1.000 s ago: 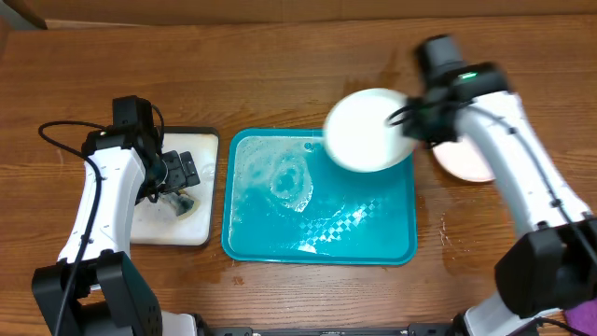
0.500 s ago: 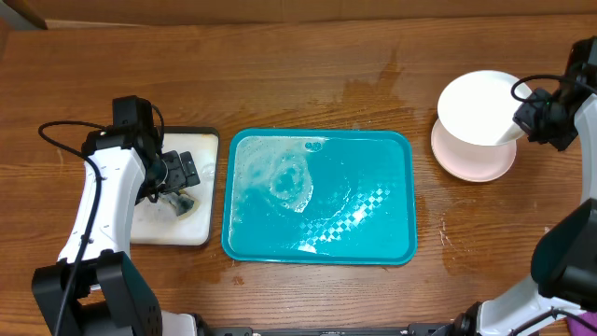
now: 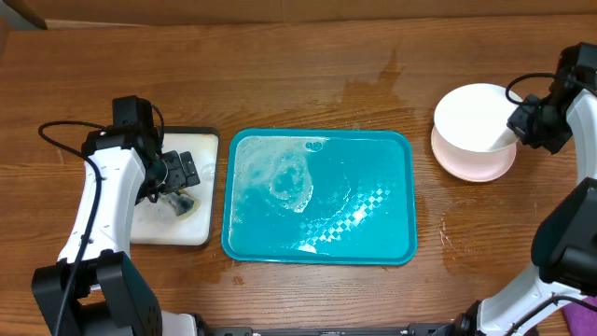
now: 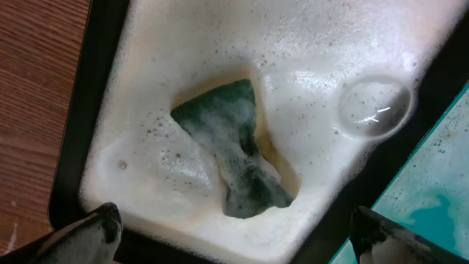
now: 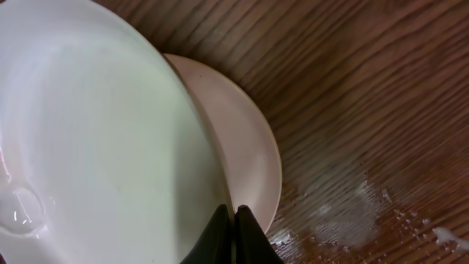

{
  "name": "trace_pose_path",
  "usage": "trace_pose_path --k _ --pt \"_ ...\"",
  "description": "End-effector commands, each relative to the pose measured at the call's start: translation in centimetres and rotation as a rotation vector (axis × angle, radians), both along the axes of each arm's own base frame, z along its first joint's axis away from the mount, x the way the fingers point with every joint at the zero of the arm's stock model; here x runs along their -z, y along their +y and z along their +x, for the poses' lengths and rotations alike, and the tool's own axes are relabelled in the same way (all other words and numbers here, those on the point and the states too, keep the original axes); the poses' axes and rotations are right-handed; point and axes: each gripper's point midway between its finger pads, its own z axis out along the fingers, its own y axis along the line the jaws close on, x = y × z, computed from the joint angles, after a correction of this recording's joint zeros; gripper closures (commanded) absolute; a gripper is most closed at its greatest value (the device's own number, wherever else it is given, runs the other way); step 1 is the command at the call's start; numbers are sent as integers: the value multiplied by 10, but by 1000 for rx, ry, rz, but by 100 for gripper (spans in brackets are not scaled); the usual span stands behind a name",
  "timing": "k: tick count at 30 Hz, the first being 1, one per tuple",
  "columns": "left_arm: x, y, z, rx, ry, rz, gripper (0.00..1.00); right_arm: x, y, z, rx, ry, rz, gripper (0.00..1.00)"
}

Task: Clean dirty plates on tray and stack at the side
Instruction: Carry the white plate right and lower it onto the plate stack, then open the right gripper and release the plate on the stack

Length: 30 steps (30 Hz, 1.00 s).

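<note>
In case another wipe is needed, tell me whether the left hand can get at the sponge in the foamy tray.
Probably yes. The left hand hangs open directly over the sponge, which lies exposed in the foam of the white tray, with nothing between them.

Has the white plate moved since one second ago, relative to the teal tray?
Yes. The white plate, in the right gripper, went right, off the teal tray's corner, to above the pinkish plate.
</note>
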Motion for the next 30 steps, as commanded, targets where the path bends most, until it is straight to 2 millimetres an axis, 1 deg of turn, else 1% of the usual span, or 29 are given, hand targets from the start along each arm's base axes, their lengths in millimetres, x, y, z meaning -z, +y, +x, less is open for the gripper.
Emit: trace_pose_path --k 1,3,8,10,13,14,17,19,21,22,24,26,27,29,30 --pt "-3 -2 1 8 -14 -5 0 -1 -5 -4 -2 24 -29 96" --pt "-3 -2 1 8 -14 -5 0 0 -8 -11 5 54 -52 96" --pt "-3 -2 1 8 -14 -5 0 0 -7 -14 22 68 -47 96" --pt "-3 -2 1 8 -14 -5 0 1 -7 -15 22 72 -45 92" --pt "-3 -2 1 8 -14 -5 0 1 -6 -15 21 71 -44 78" --pt "-3 -2 1 8 -14 -5 0 1 -6 -15 20 69 -40 71" --pt "-3 -2 1 8 -14 -5 0 1 -3 -13 17 62 -22 45" --pt "-3 -2 1 8 -14 -5 0 1 2 -12 12 52 5 32" --pt "-3 -2 1 8 -14 -5 0 1 11 -8 -15 34 56 27" --pt "-3 -2 1 8 -14 -5 0 0 19 -5 -51 18 97 25" --pt "-3 -2 1 8 -14 -5 0 -3 43 2 -147 -36 218 24" --pt "-3 -2 1 8 -14 -5 0 -12 71 8 -265 -104 356 24" --pt "-3 -2 1 8 -14 -5 0 -15 79 8 -295 -120 398 22" --pt "-3 -2 1 8 -14 -5 0 -15 82 4 -290 -103 417 0" --pt "-3 -2 1 8 -14 -5 0 -15 83 1 -288 -94 421 0"
